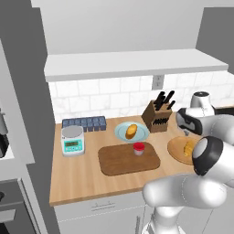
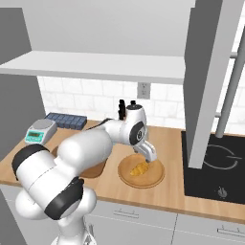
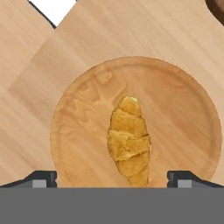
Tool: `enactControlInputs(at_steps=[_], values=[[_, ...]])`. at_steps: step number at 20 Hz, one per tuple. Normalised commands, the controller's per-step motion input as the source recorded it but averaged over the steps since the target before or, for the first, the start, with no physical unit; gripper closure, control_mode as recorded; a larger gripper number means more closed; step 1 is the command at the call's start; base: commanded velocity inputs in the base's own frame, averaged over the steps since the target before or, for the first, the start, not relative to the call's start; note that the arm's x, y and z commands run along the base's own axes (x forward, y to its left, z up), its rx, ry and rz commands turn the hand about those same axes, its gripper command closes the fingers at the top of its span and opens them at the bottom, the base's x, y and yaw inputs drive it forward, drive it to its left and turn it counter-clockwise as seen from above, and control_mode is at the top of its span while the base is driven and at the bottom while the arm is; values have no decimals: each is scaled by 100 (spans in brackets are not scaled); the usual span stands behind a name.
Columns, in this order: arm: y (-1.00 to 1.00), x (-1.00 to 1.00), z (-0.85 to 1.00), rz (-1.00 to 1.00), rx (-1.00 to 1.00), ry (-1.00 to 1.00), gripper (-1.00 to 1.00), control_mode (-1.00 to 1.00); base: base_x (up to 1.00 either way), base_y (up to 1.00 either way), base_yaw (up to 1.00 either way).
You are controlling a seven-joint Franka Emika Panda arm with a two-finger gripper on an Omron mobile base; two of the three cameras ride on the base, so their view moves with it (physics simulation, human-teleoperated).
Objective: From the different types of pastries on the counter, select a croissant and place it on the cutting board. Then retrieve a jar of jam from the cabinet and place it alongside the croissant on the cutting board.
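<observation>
Worktop: I see light wood, with the dark cutting board at its centre carrying a red-lidded jar of jam.
Round plate: tan wood, at 3 o'clock from the board.
Croissant: lies mid-plate, long axis 12 to 6 in the hand view.
Pincer: wide open, empty, hovering above, tips straddling the croissant.
Advice: I would descend straight, then close gently across the narrow width.
</observation>
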Motion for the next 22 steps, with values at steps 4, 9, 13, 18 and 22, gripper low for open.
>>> enactControlInputs(at_steps=[4,9,13,18,22], values=[[0,0,-6,-13,0,0,-100,-100,0,0,0],[6,0,0,-9,0,-5,-100,-100,0,0,0],[10,-1,0,-5,0,-4,-100,-100,0,0,0],[0,-11,-27,0,0,0,-100,-100,0,0,0],[0,-4,-36,0,0,0,-100,-100,0,0,0]])
